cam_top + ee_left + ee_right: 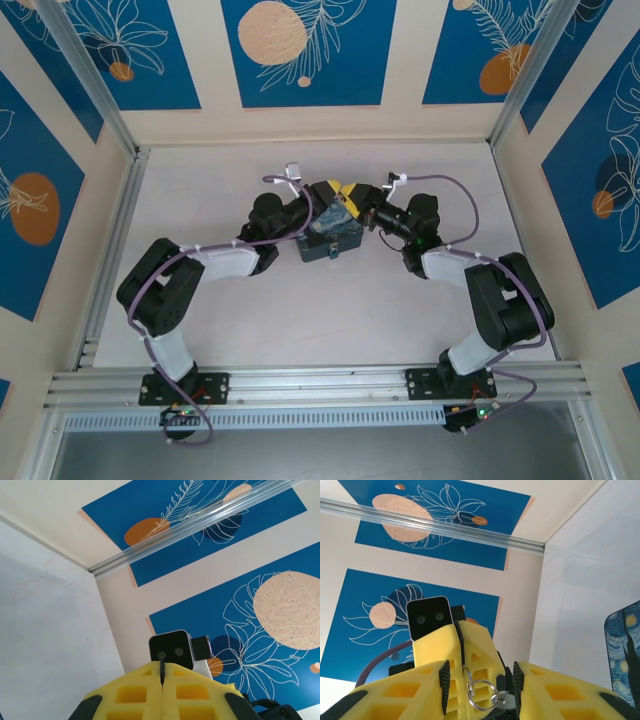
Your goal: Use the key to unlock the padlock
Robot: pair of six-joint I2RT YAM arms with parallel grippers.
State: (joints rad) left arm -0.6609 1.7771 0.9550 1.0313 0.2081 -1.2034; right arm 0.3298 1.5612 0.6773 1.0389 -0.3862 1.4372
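Pinching the thin key (161, 671) in the fully closed left gripper (162, 682); bracketing its fingertips (476, 650) and a dangling ring (469, 695) with the part-open right gripper (481, 672), hold unclear.

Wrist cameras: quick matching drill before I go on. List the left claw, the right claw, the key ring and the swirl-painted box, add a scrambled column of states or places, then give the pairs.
Things
1. left claw
2. right claw
3. key ring
4. swirl-painted box

States or places
a. at the right edge of the right wrist view
b. fingers apart, one on either side of the other claw
c. dangling under yellow fingers
d. fingers pressed together, pinching the key

Pairs: 1-d, 2-b, 3-c, 4-a
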